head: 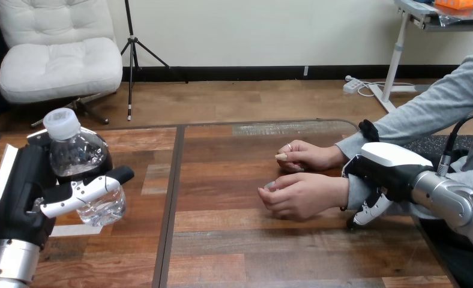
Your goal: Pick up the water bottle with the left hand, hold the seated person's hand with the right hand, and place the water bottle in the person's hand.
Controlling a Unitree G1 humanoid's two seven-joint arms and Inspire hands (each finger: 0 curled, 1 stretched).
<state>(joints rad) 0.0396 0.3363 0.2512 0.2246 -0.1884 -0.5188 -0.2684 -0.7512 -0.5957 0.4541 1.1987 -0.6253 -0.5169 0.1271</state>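
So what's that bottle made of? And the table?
The bottle looks like thin clear plastic: you can see right through it, and it shines. Its cap looks like whitish plastic, a bit duller. The table looks like brown wood planks, with grain streaks and seams, smooth with a soft sheen. It could be a wood-look surface instead.

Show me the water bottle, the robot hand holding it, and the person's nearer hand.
water bottle [77, 155]: head view, clear body.
left robot hand [19, 186]: head view, black palm.
person's nearer hand [303, 195]: head view, its back.
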